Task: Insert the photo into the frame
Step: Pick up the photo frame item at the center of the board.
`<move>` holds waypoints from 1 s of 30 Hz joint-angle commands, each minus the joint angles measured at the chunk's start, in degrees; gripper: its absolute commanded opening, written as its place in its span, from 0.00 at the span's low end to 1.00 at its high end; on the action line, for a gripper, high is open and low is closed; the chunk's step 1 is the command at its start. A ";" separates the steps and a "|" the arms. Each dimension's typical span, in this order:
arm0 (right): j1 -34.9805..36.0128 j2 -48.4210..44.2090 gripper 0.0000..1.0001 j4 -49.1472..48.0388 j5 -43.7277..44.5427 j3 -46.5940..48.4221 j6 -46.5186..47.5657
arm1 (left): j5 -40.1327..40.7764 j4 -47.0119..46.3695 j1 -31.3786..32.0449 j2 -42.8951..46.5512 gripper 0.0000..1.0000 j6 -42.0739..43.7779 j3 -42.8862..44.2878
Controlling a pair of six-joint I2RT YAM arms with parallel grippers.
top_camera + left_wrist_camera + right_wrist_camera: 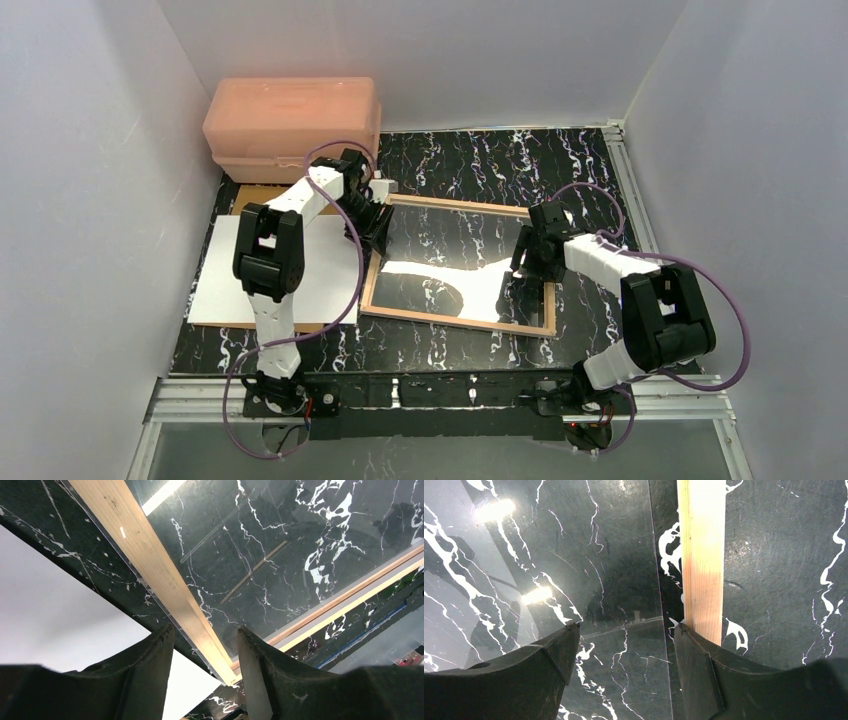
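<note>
Left claw (205,629): apart, astride left rail of frame (450,320)
Right claw (624,626): apart, over right rail
Advice: probably square frame flat before fetching photo (235,285), left of frame

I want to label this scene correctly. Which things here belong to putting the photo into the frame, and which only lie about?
For the job: photo, white side up; frame, back up.
Lying about: pink box; brown board under the photo.

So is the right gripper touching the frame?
Cannot tell. Right wrist view: the right gripper is open over the frame, pane and rail; one tip overlaps the rail, but neither contact nor gap shows.
</note>
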State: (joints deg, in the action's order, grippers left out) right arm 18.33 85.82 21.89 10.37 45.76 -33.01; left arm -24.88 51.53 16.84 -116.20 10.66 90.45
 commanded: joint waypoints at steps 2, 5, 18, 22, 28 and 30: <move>-0.53 -0.05 0.77 0.35 -0.30 -2.90 -1.22 | 2.83 -1.97 -0.08 0.56 0.48 -1.47 -0.98; -0.53 0.17 0.77 -0.31 -1.05 -3.34 -1.56 | 3.85 -2.70 -0.07 0.84 0.49 -1.57 -1.73; -0.73 -0.39 0.77 -3.12 -4.13 -4.92 -2.80 | -3.19 -1.22 -2.06 -2.71 0.41 -3.14 -0.48; -0.91 -0.41 0.77 -5.38 -7.65 -5.71 -4.03 | -6.40 -0.33 -3.48 -2.24 0.31 -3.07 -0.33; -0.99 0.03 0.77 -6.12 -8.88 -6.07 -4.68 | -9.79 0.24 -3.83 0.70 0.20 -3.42 -0.45; -1.01 -0.09 0.77 -6.20 -8.94 -6.24 -4.60 | -10.07 0.24 -3.84 1.55 0.20 -3.66 -0.48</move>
State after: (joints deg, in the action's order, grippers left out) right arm 17.06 83.57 15.29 6.11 42.46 -35.75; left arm -30.09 49.60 12.53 -119.37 7.51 89.21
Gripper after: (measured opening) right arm 0.767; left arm 0.208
